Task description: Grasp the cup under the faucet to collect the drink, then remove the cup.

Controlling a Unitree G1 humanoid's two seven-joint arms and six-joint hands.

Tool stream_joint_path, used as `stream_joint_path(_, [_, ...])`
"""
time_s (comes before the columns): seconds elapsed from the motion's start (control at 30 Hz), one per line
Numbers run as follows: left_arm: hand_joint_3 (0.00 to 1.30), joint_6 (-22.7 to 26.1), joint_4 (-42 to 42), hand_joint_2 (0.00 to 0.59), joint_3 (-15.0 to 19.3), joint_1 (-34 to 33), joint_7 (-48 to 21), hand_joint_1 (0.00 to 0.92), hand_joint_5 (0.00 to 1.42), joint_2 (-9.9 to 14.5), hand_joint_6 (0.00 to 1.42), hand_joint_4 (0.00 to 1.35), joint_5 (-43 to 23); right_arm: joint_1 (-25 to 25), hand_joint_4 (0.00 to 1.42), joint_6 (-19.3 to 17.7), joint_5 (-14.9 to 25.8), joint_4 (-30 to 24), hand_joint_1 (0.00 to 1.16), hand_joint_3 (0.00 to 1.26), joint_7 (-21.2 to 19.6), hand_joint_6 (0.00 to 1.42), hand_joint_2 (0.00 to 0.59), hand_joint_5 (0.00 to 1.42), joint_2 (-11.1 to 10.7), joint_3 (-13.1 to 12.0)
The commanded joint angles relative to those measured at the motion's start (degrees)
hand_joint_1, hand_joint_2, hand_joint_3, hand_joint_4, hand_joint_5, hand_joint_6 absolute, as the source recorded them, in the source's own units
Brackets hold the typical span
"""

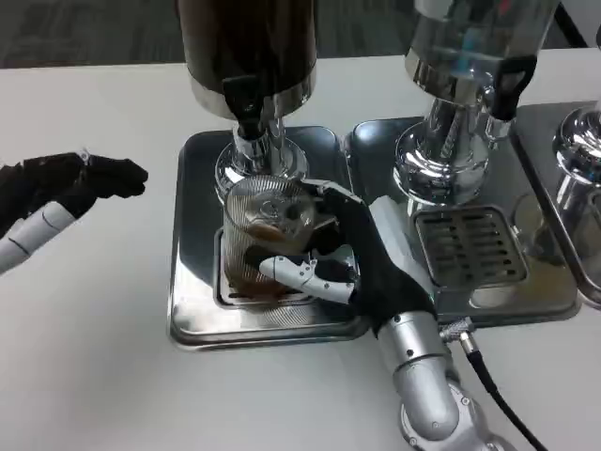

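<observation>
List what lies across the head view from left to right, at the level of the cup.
left hand → cup on the left drip tray → right hand gripping the cup → grated drip tray under the clear dispenser

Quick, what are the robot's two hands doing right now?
Left hand: holds nothing; whether its fingers are apart or curled cannot be told.
Right hand: grips the ribbed cup under the faucet.
</observation>
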Motion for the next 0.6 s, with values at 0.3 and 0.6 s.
stream_joint_path(0.3, [0.44, -0.3, 1.1, 0.136, -0.9, -1.0, 0.1, 0.000, 0.38, -0.1, 0.35, 0.41, 1.2, 0.7, 0.66, -3.6, 0.0, -3.4, 0.71, 0.54, -2.7, 0.65, 0.239, 0.70, 0.4, -1.1])
stream_joint_path(0.6, [0.44, -0.5, 1.1, 0.136, -1.5, -1.0, 0.4, 0.000, 0.38, -0.1, 0.35, 0.41, 1.1, 1.5, 0.69, -1.6, -1.4, -6.7, 0.73, 0.57, -1.4, 0.72, 0.234, 0.75, -1.0, -1.5])
